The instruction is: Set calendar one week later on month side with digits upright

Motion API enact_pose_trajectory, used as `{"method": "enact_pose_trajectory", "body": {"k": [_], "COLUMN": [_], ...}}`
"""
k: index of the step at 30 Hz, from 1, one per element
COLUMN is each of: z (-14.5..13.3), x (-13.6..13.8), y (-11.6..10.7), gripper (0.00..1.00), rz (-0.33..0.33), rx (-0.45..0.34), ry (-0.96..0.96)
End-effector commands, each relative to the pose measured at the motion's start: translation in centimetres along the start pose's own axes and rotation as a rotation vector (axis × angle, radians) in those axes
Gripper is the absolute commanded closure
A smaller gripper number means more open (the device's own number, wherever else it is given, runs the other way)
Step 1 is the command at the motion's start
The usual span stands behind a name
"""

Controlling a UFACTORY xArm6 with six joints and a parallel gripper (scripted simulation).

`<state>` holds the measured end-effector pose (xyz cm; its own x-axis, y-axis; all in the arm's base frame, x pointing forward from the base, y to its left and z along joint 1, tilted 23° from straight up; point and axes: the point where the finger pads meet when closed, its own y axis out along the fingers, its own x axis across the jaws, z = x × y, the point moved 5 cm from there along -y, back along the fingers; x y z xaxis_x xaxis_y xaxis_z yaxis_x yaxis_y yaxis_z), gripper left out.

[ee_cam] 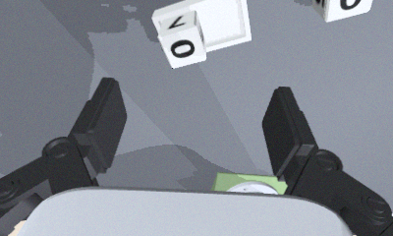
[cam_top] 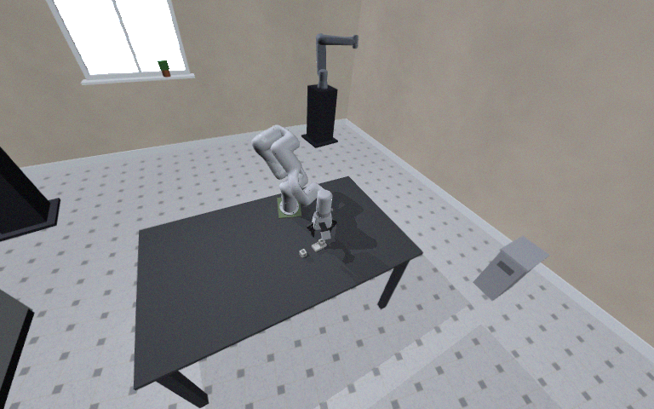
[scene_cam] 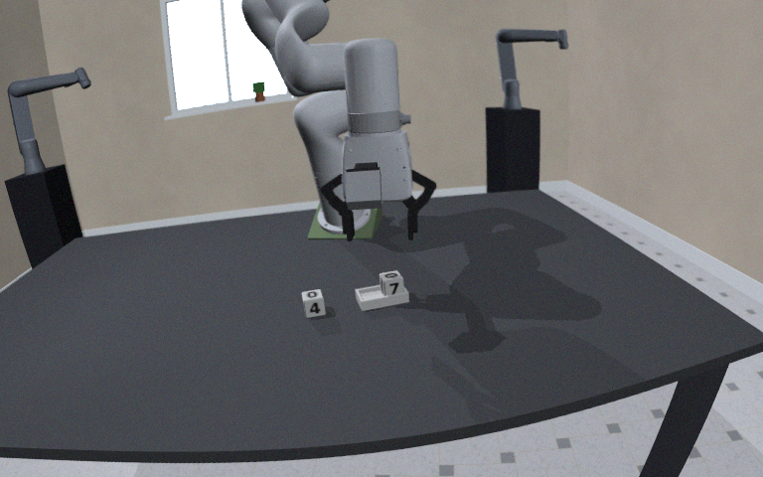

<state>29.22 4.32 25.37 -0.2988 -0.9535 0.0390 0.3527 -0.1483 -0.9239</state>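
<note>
The pincer is wide open — holding nothing — above the counter. One cube sits in the tray; another sits outside.

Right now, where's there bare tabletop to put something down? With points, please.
In the exterior view, left of the loose cube (cam_top: 302, 253) (scene_cam: 313, 303) (ee_cam: 345, 9) and between it and the near edge. It's crowded around the tray (cam_top: 316, 248) (scene_cam: 374, 303) (ee_cam: 228, 25), with the open gripper (cam_top: 322, 230) (scene_cam: 381, 238) (ee_cam: 196, 101) above and behind.

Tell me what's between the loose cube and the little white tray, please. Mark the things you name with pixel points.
Only bare dark tabletop separates the loose cube (cam_top: 302, 253) (scene_cam: 313, 304) (ee_cam: 342, 9) from the tray (scene_cam: 381, 302) (cam_top: 315, 247) (ee_cam: 228, 22), as the exterior view shows.
</note>
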Motion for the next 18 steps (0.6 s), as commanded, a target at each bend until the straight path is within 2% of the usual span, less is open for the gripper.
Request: {"method": "enact_pose_trajectory", "body": {"k": [1, 8, 14, 15, 18], "z": [-0.11, -0.48, -0.55, -0.55, -0.55], "x": [-0.43, -1.07, -1.18, -1.18, -1.18], "y": [-0.15, -0.21, -0.23, -0.23, -0.23], "gripper": [0.0, 0.0, 0.0, 0.51, 0.51], "rz": [0.011, 0.01, 0.01, 0.01, 0.01], "rx": [0.0, 0.004, 0.005, 0.005, 0.005], "ry": [-0.129, -0.314, -0.347, -0.347, -0.347]}}
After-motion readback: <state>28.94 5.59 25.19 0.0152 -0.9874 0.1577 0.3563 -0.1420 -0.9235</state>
